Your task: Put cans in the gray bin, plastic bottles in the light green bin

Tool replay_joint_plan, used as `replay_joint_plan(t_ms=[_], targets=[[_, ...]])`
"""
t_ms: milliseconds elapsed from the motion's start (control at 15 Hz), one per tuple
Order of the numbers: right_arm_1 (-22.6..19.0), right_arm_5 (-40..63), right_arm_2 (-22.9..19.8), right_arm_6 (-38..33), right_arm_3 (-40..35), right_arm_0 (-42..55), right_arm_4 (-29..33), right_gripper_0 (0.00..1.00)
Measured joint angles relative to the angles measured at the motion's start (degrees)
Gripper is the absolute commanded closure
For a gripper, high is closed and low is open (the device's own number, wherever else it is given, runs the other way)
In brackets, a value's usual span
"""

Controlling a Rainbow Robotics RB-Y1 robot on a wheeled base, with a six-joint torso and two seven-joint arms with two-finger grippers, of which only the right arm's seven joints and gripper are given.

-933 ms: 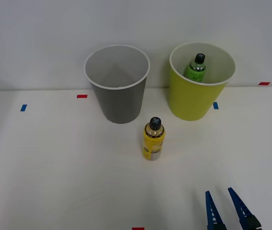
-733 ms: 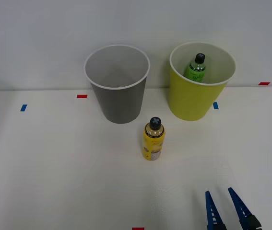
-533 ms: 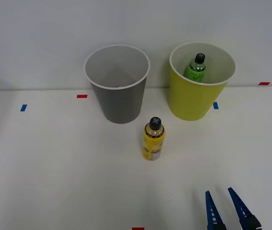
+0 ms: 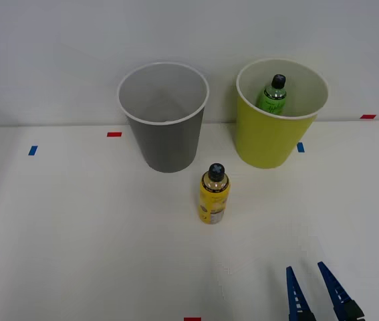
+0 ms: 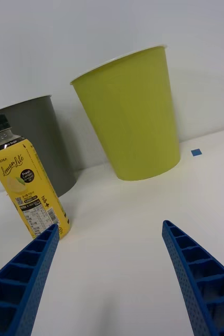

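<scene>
Where the green bin's [image 4: 269,144] wall hides it: green bottle [image 4: 271,97], neck and cap showing.
Yellow bottle [image 4: 213,195]: upright on counter [image 4: 75,227], near gray bin [image 4: 166,137].
End effector [image 4: 316,297]: wide, empty.

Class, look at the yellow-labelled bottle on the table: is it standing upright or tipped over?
Upright. The yellow-labelled bottle stands on its base on the table, black cap on top, outside both bins.
</scene>
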Motion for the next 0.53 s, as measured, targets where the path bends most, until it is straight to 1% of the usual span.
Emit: replay_joint_plan(t_ms=[533], targets=[[0.0, 0.0, 0.0, 0.0, 0.0, 0.0, 0.0, 0.33]])
